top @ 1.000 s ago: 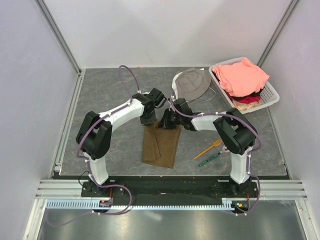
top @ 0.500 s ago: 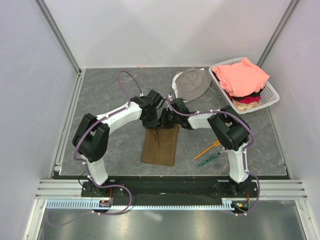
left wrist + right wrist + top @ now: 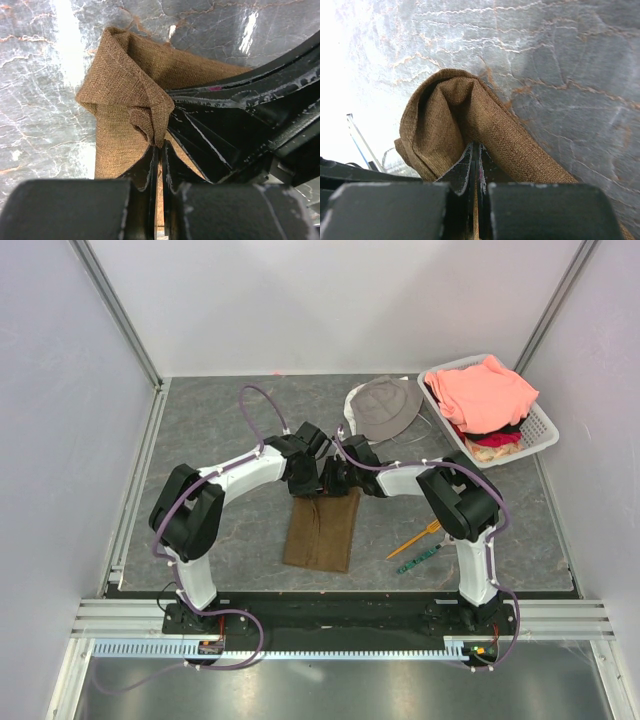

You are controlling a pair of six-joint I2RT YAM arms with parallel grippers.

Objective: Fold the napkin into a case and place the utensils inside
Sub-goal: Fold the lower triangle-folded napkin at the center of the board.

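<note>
While both arms reach inward over the grey marbled bench (image 3: 220,420), the left tool (image 3: 306,484) and the right tool (image 3: 335,483) sit just beside each other at the far edge of the napkin (image 3: 320,535). That brown cloth lies near the middle of the bench as a folded, roughly rectangular strip, its long side running from the tools towards the arm bases, with a lengthwise crease showing on its upper face. Seen from the left wrist, the left tool's fingers are pressed together on a bunched fold of the cloth, a small puckered corner caught right at their tips and the fabric lifted into a peaked ridge beyond them; the dark body of the other arm crowds in from the right side of that view. From the right wrist, the right tool's fingers are likewise clamped on the napkin, with a rounded hump of doubled cloth rising off the bench just ahead of them. To the right of the napkin and apart from it, the orange fork (image 3: 418,538) and the green patterned utensil (image 3: 418,560) lie side by side on the bench, both angled the same way, close to the right arm's base. Farther back, a grey hat (image 3: 385,405) rests beside a white basket (image 3: 546,428) heaped with pink clothes (image 3: 485,390).
</note>
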